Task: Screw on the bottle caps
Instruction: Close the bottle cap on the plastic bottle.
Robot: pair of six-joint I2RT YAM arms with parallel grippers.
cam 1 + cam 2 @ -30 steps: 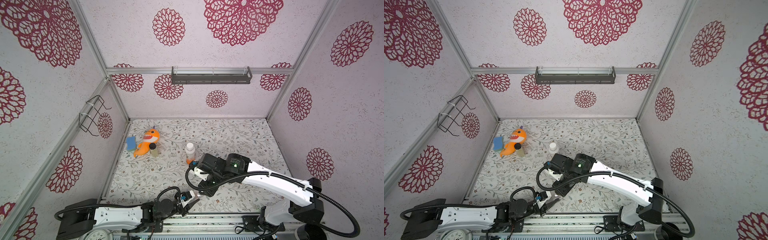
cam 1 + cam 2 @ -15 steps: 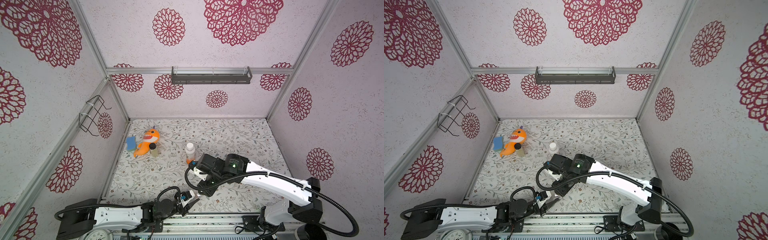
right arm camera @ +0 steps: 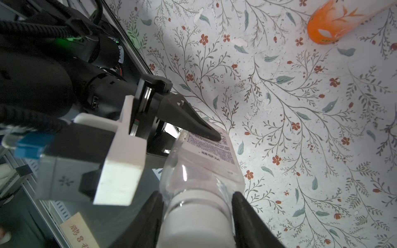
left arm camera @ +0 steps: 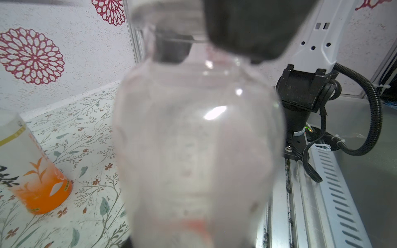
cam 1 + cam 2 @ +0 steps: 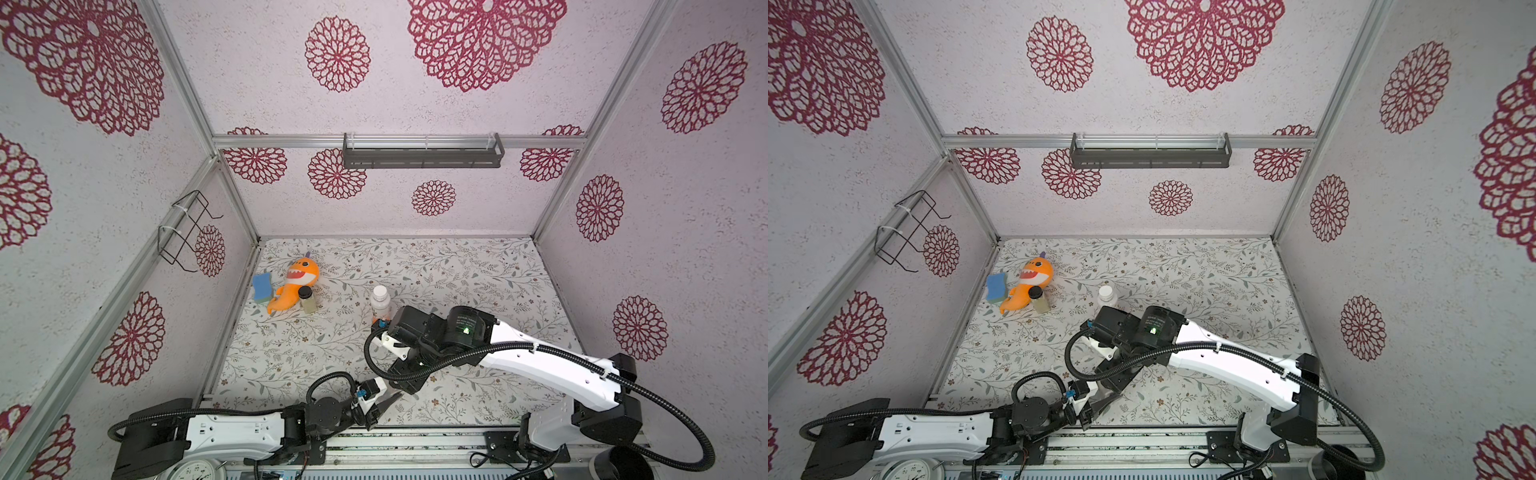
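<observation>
The left hand [image 5: 384, 409] held the grape bottle [image 3: 206, 154] tight near the front edge of the desk [image 3: 300, 107]. The right hand [image 3: 196, 195] had a finger on each side of the white cap [image 3: 197, 219] on the bottle's neck, but nobody could tell if it squeezed. If its hold was too weak, the cap might slip, sit crooked and fall off.

Upright orange-label bottle [image 5: 381, 300], capped; purple-label bottle [image 3: 211, 151] wearing white cap [image 3: 196, 216].
</observation>
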